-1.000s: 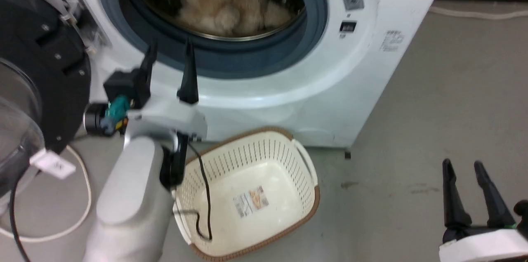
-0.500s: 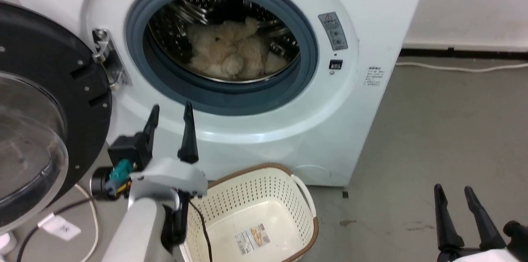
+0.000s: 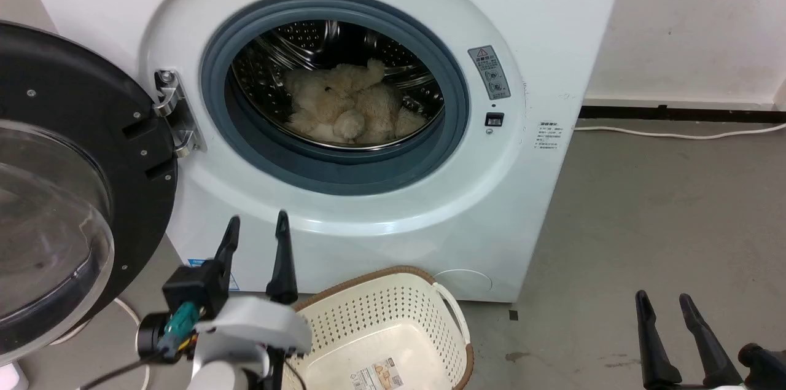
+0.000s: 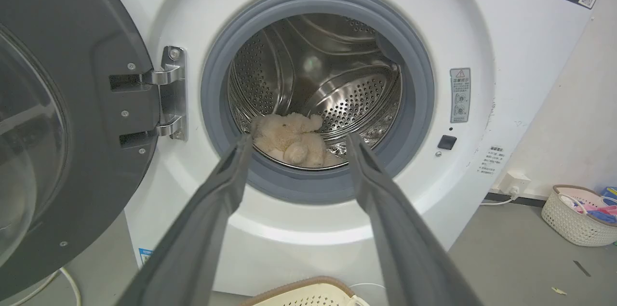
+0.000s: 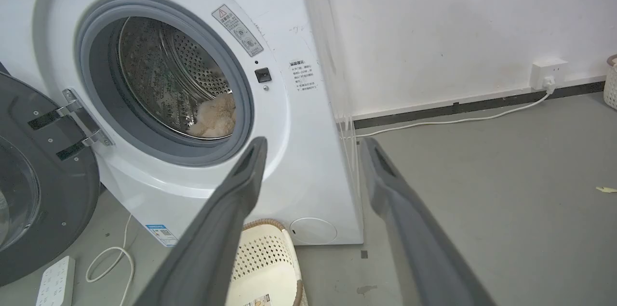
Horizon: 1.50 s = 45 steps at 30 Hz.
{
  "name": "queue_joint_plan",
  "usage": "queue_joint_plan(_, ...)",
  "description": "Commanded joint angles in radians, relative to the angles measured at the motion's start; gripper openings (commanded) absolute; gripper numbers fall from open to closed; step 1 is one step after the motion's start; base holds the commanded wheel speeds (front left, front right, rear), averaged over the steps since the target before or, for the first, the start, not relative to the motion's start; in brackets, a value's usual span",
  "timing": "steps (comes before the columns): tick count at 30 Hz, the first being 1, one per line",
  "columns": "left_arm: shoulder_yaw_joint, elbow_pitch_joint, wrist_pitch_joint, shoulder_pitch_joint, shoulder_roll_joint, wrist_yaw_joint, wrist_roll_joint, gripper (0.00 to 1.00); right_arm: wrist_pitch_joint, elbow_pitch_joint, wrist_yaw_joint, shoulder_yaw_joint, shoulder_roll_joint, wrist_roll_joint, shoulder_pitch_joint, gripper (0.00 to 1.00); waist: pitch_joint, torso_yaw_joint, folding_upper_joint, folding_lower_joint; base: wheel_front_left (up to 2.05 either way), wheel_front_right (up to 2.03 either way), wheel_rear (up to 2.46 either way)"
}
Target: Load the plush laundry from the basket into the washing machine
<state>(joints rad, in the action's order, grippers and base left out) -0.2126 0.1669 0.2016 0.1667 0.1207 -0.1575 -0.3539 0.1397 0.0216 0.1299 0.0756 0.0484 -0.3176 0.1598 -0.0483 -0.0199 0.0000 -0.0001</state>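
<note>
The cream-beige plush bear [image 3: 347, 109] lies at the bottom of the steel drum of the white washing machine [image 3: 540, 58]; the left wrist view shows the bear [image 4: 291, 137] between the finger lines, and the right wrist view shows a bit of the bear [image 5: 214, 115]. Its black-framed domed door [image 3: 55, 193] hangs open on the left. On the floor in front stands the cream basket [image 3: 381, 322], holding nothing but its base label. My left gripper [image 3: 256, 225] is open, below the porthole and left of the basket. My right gripper [image 3: 663, 302] is open at the lower right, over bare floor.
A white cable [image 3: 675, 132] runs along the grey floor by the back wall to a socket [image 5: 547, 69]. A power strip [image 5: 55, 282] and looped cord lie under the door. A second small basket [image 4: 578, 214] with coloured items stands at the far right.
The head camera has tilted up, so the washer and basket sit lower in the picture. Both grippers stay open; the left one has drawn back from the porthole.
</note>
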Motion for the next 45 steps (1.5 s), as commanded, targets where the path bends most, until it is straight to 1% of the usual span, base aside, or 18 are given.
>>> queue_joint_plan(1, 0.003, -0.016, -0.006, -0.029, 0.009, -0.009, -0.002, 1.00, 0.008, -0.003, 0.001, -0.002, 0.002, -0.004, 0.016, 1.00, -0.003, 0.000, 0.0000, 0.0001, 0.00, 0.00, 0.00)
queue_joint_plan(4, 0.011, -0.046, -0.009, -0.066, 0.019, -0.021, -0.006, 1.00, 0.011, -0.005, 0.001, -0.003, 0.002, -0.006, 0.023, 1.00, -0.007, 0.001, 0.0000, 0.0001, 0.00, 0.00, 0.00)
queue_joint_plan(11, 0.024, -0.095, -0.007, -0.138, 0.041, -0.020, -0.023, 1.00, 0.012, -0.005, 0.001, -0.012, 0.002, 0.006, 0.038, 1.00, -0.015, 0.008, 0.0000, 0.0001, 0.00, 0.00, 0.00)
queue_joint_plan(17, 0.038, -0.111, -0.002, -0.193, 0.066, -0.012, -0.039, 1.00, 0.015, 0.006, 0.001, -0.009, 0.002, 0.043, 0.062, 1.00, -0.028, 0.017, 0.0000, 0.0001, 0.00, 0.00, 0.00)
queue_joint_plan(18, 0.039, -0.118, -0.006, -0.214, 0.079, -0.011, -0.038, 1.00, 0.013, 0.015, 0.001, -0.006, 0.002, 0.068, 0.078, 1.00, -0.033, 0.021, 0.0000, 0.0001, 0.00, 0.00, 0.00)
queue_joint_plan(23, 0.035, -0.122, -0.015, -0.243, 0.095, -0.017, -0.031, 1.00, 0.006, 0.028, 0.001, -0.001, 0.002, 0.090, 0.101, 1.00, -0.039, 0.028, 0.0000, 0.0001, 0.00, 0.00, 0.00)
queue_joint_plan(35, 0.007, -0.119, -0.054, -0.263, 0.125, -0.042, 0.008, 1.00, -0.006, 0.046, 0.001, -0.013, 0.002, 0.104, 0.124, 1.00, -0.043, 0.035, 0.0000, 0.0001, 0.00, 0.00, 0.00)
queue_joint_plan(45, -0.005, -0.125, -0.077, -0.260, 0.138, -0.033, 0.000, 1.00, -0.011, 0.038, 0.001, -0.019, 0.002, 0.107, 0.127, 1.00, -0.046, 0.035, 0.0000, 0.0001, 0.00, 0.00, 0.00)
